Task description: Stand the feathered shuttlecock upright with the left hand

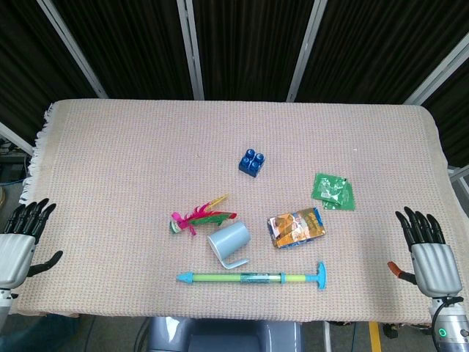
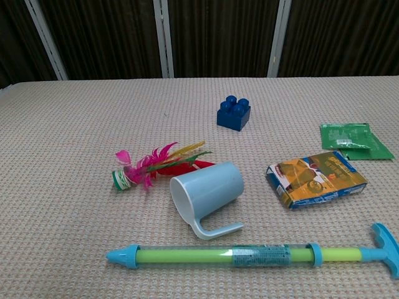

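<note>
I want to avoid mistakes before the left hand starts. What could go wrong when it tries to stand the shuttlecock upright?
1. The shuttlecock lies on its side with its feathers against the light blue cup, so the left hand may knock the cup, which also lies on its side and could roll.
2. The feathers look thin and loose; gripping them instead of the base may bend them.
3. The base looks small, so it may tip over again on the woven cloth.

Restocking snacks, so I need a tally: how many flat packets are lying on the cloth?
2. Two overlapping green packets lie near the cloth's right side, and an orange box sits below them, right of the cup. One green packet is partly hidden under the other.
</note>
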Controlling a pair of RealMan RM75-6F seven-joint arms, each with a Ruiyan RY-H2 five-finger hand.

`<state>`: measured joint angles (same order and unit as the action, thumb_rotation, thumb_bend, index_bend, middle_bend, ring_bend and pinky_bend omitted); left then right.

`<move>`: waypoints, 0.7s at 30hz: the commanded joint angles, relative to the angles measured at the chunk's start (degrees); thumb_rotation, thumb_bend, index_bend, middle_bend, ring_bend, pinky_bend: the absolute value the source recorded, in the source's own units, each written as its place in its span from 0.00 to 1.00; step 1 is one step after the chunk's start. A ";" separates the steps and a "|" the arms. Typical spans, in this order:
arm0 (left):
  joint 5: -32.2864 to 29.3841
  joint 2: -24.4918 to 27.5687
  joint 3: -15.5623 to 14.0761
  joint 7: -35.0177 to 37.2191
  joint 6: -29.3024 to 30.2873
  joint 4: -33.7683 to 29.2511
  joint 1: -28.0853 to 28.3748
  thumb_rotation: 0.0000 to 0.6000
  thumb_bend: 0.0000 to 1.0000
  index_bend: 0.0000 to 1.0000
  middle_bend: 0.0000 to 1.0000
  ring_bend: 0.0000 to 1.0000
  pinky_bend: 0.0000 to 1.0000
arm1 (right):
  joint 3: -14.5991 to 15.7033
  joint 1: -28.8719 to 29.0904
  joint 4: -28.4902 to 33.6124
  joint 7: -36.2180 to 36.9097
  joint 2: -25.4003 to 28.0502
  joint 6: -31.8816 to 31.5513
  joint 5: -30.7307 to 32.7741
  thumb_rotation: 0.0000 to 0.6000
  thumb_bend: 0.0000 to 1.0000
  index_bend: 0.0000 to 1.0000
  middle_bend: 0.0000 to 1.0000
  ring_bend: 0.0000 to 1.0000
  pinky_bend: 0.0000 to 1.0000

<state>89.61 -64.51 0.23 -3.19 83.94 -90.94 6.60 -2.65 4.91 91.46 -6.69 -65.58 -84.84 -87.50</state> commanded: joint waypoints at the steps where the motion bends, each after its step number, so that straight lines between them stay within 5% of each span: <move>1: -0.63 -0.33 -0.04 -0.56 -0.68 -0.03 0.05 1.00 0.24 0.00 0.00 0.00 0.00 | 0.13 0.15 0.02 0.13 0.08 0.42 -0.13 1.00 0.10 0.00 0.00 0.00 0.00; 6: -1.69 -1.85 0.95 -0.73 -0.71 1.29 0.44 1.00 0.24 0.03 0.00 0.00 0.00 | 0.19 0.38 0.23 -0.17 0.18 0.74 -0.37 1.00 0.10 0.00 0.00 0.00 0.00; 14: -1.37 -11.62 4.60 4.04 -0.75 6.65 4.17 1.00 0.28 0.33 0.00 0.00 0.00 | 0.20 1.21 0.15 0.32 0.24 1.95 -0.67 1.00 0.10 0.00 0.00 0.00 0.00; 21: -2.02 -23.76 7.24 -4.81 -6.23 8.87 11.02 1.00 0.27 0.40 0.00 0.00 0.00 | -0.14 2.13 -0.31 5.53 1.71 3.08 -0.83 1.00 0.10 0.00 0.00 0.00 0.00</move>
<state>87.88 -82.92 5.97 -4.13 80.41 -83.43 14.24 -2.65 6.65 91.40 -2.75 -64.53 -82.26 -88.25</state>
